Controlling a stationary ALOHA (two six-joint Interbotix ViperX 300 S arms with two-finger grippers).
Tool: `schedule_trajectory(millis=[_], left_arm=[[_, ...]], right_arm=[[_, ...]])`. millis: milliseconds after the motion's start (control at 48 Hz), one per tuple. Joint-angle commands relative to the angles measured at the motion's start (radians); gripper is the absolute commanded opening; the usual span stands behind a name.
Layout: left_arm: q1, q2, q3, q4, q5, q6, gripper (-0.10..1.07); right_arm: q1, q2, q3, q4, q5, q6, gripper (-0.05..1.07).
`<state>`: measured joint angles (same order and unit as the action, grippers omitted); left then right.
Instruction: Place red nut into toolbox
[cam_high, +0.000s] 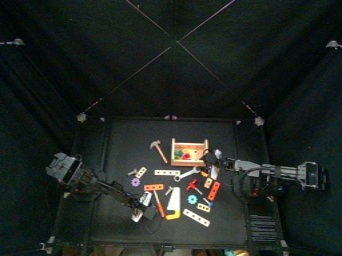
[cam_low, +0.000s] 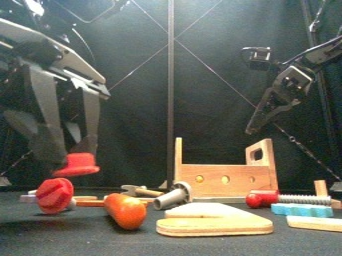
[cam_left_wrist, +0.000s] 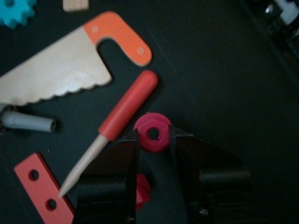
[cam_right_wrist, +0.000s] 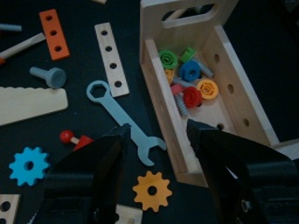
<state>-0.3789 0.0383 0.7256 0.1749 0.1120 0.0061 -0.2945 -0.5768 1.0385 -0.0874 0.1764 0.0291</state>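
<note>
The red nut (cam_left_wrist: 155, 131), a round piece with a hole, sits between the tips of my left gripper (cam_left_wrist: 158, 149), which is shut on it. In the front view the red nut (cam_low: 78, 163) hangs clear above the table under the left gripper (cam_low: 70, 150). The left gripper (cam_high: 142, 208) is over the table's front left. The toolbox (cam_high: 191, 152) stands at the back middle, with pale wood walls (cam_right_wrist: 233, 79) and several coloured pieces inside; it also shows in the front view as the toolbox (cam_low: 227, 175). My right gripper (cam_right_wrist: 158, 153) hovers open and empty beside it.
Below the left gripper lie a red-handled screwdriver (cam_left_wrist: 128, 105), a toy saw (cam_left_wrist: 65, 66), a grey bolt (cam_left_wrist: 26, 121) and a red strip (cam_left_wrist: 41, 184). Beside the toolbox lie a blue wrench (cam_right_wrist: 122, 114), a blue gear (cam_right_wrist: 26, 164), a yellow gear (cam_right_wrist: 152, 185) and a perforated strip (cam_right_wrist: 107, 57).
</note>
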Motion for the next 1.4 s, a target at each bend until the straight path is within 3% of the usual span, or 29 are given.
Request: schedule_trajectory(millis=[0, 125, 333, 500, 688, 812, 1042, 1375], left_arm=[[0.005, -0.038, -0.02, 0.002, -0.037, 0.003, 0.55], [0.06, -0.075, -0.028, 0.018, -0.078, 0.002, 0.55], [0.268, -0.072, -0.055, 0.081, -0.178, 0.0, 0.55], [0.43, -0.04, -0.087, 0.094, -0.316, 0.002, 0.55], [0.554, -0.011, -0.132, 0.092, -0.422, 0.0, 0.55], [0.611, 0.028, -0.189, 0.089, -0.469, 0.0, 0.55], [0.647, 0.138, -0.311, 0.067, -0.472, -0.006, 0.56], [0.676, 0.201, -0.331, 0.008, -0.44, -0.003, 0.59]], right_arm=[[0.005, -0.005, -0.014, 0.003, -0.009, 0.0, 0.89], [0.009, -0.009, -0.012, 0.0, -0.009, 0.0, 0.89], [0.008, 0.005, -0.009, -0.002, -0.011, -0.002, 0.89], [0.006, 0.003, -0.014, -0.003, -0.002, -0.002, 0.89], [0.006, 0.002, -0.015, -0.005, 0.0, -0.002, 0.89], [0.003, 0.008, -0.017, -0.006, 0.0, -0.002, 0.89], [0.003, 0.009, -0.017, -0.008, -0.002, -0.002, 0.89], [0.003, 0.009, -0.006, -0.008, 0.0, -0.002, 0.89]])
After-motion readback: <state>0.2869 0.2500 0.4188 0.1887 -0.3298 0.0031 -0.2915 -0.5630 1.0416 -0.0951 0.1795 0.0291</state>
